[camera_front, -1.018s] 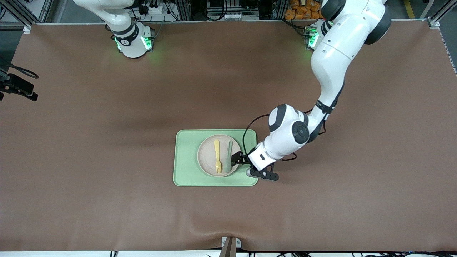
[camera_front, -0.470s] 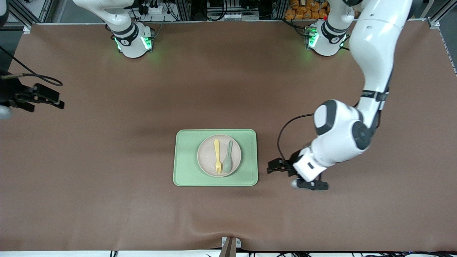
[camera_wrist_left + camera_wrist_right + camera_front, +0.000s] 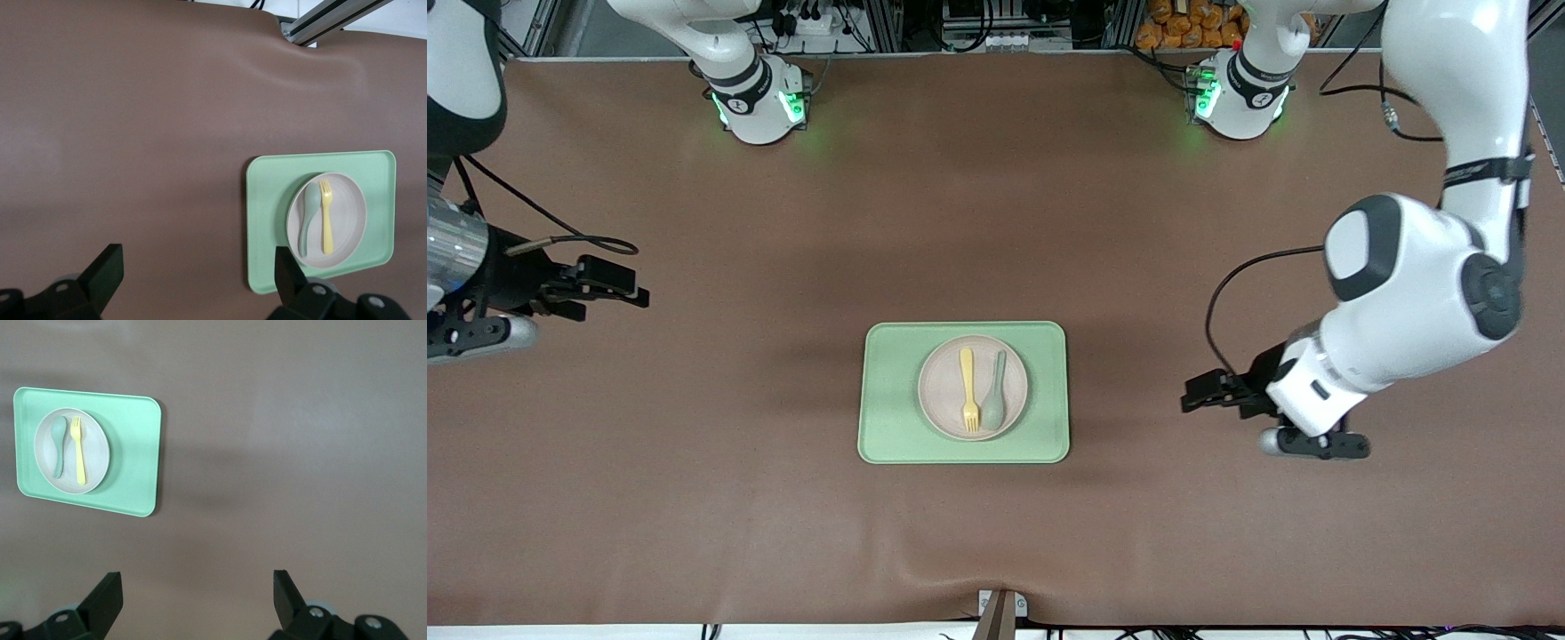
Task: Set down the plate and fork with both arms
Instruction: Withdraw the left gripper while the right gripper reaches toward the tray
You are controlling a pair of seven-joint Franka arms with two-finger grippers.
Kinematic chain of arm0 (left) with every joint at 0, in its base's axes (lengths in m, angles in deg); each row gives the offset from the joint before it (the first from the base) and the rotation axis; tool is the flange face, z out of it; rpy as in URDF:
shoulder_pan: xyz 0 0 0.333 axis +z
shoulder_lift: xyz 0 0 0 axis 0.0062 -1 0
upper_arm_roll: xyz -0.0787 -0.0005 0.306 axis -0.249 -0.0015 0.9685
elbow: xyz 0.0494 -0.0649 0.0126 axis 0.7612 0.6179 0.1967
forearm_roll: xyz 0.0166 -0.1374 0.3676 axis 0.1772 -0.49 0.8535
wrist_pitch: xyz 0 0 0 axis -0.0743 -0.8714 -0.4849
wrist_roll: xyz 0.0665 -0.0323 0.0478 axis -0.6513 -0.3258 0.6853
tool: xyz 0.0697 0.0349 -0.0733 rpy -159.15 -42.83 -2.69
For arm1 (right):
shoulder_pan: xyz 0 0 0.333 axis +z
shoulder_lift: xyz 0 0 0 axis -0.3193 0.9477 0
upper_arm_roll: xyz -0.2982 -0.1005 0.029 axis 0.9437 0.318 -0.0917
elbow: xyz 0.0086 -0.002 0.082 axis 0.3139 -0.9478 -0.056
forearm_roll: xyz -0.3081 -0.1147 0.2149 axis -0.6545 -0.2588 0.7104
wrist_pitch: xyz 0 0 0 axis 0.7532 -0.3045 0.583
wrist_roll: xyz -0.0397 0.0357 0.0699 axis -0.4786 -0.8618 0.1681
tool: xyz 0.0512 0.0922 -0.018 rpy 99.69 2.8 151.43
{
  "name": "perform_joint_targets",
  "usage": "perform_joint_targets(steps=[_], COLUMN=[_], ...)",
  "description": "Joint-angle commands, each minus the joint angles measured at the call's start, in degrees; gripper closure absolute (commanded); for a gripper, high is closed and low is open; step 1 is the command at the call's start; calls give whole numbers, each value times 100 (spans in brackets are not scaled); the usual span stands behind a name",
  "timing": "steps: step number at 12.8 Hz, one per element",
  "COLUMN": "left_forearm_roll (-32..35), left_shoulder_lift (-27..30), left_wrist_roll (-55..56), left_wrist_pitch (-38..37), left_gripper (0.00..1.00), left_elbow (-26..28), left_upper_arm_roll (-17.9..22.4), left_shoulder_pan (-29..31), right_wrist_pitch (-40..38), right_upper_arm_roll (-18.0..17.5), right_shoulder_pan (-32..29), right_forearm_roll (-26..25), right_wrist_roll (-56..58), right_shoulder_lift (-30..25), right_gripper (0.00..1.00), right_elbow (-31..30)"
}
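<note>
We judge the placing done: the pale plate (image 3: 973, 388) sits on the green tray (image 3: 889, 391), with the yellow fork (image 3: 968, 388) lying on it beside a spoon (image 3: 996, 391). Our left gripper (image 3: 1199, 389) and right gripper (image 3: 618, 286) hover spread and empty over bare table; probably only parking is left.

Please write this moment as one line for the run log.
plate: on tray | fork: on plate beside spoon | left claw: open, empty | right claw: open, empty
</note>
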Motion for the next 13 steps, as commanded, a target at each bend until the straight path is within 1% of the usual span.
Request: perform_joint_targets(steps=[1, 3, 5, 7, 10, 12, 13], left_forearm_roll=[131, 550, 859, 1149, 1177, 1185, 1177], left_shoulder_lift=[559, 866, 1095, 1315, 1754, 2184, 2325], left_wrist_roll=[93, 276, 409, 462, 436, 383, 365], left_wrist_pitch=[-737, -1335, -1644, -2074, -2742, -3068, -3069], left_gripper=[0, 0, 0, 0, 0, 0, 0], left_elbow=[171, 171, 171, 180, 223, 494, 618], left_upper_arm_roll=[-5, -22, -31, -40, -74, -40, -40], left_shoulder_pan=[203, 274, 256, 274, 414, 441, 441], right_wrist_pitch=[423, 792, 1117, 1303, 1847, 2181, 2322], right_upper_arm_roll=[-44, -88, -97, -88, -88, -79, -79], right_shoulder_pan=[121, 323, 621, 998, 1456, 1781, 1922], right_forearm_roll=[289, 290, 290, 246, 229, 202, 185], right_wrist_roll=[209, 78, -98, -965, -1496, -1889, -2197], right_shoulder_lift=[342, 544, 737, 939, 1273, 1493, 1616], right_gripper=[0, 0, 0, 0, 0, 0, 1], right_elbow=[120, 120, 128, 163, 190, 190, 199])
